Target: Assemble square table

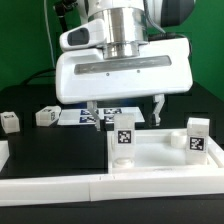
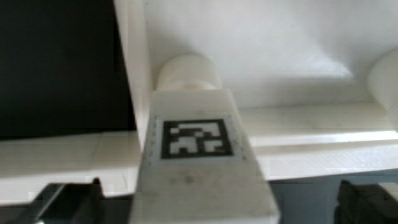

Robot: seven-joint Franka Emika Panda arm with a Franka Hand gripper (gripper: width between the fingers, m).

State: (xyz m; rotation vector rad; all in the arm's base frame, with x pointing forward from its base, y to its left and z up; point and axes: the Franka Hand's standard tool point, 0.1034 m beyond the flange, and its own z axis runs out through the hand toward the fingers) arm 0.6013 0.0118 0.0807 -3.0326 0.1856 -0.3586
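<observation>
The white square tabletop lies tray-like on the black table. One white tagged leg stands upright at its corner on the exterior view's left. A second leg stands at the corner on the right. My gripper hangs over the first leg, open, with a finger on each side and a gap to both. In the wrist view this leg runs between the dark fingertips, with the tabletop behind it. Two more legs lie loose at the back left.
The marker board lies flat behind the tabletop. Long white border bars run along the table's front, with another piece at the exterior view's left edge.
</observation>
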